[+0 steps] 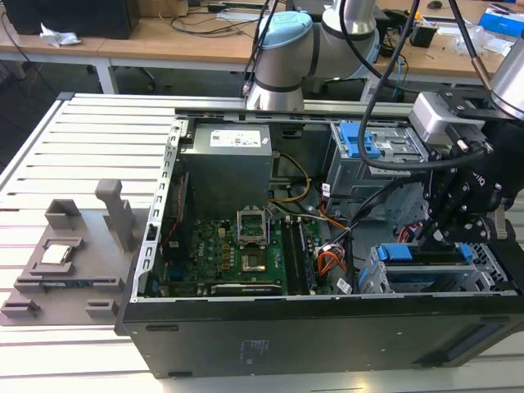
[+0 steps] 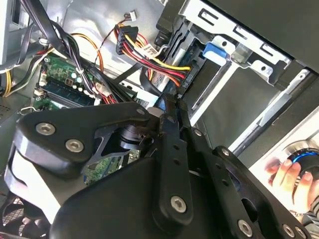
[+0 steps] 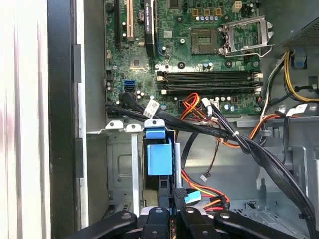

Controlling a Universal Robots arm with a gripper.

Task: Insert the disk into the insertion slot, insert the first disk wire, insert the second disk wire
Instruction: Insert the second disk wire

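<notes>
A: Starting with the exterior view, where does the work stand?

B: The open computer case (image 1: pixel 246 327) lies on the desk (image 1: pixel 49 155). At about four o'clock inside it sits the insertion slot (image 1: pixel 483 282), a silver perforated cage, and the disk (image 1: pixel 426 255) with its blue carrier already lies within it. So the first step looks done. The gripper (image 1: pixel 438 237) hangs right above the disk's end at the cage mouth.

A: And the taller grey cage (image 1: pixel 385 147)?

B: At one o'clock in the case, its blue tab untouched.

A: What does the second wrist view add?

B: The gripper (image 2: pixel 172 107) has its jaws drawn close together on something dark and narrow at their tips; whether that is a connector, the observer cannot tell. Just beyond, toward twelve o'clock, hangs a bundle of red, yellow and black wires (image 2: pixel 149 52). A person's hand (image 2: pixel 289 174) rests on a device at four o'clock.

A: And the first wrist view?

B: The disk (image 3: pixel 159 159) sits in its slot at six o'clock, below the motherboard (image 3: pixel 189 45). The gripper (image 3: pixel 172 211) stands at the disk's end, coloured wires (image 3: pixel 209 196) just beside it. Whether either wire is seated does not show, so the wiring seems in progress.
</notes>
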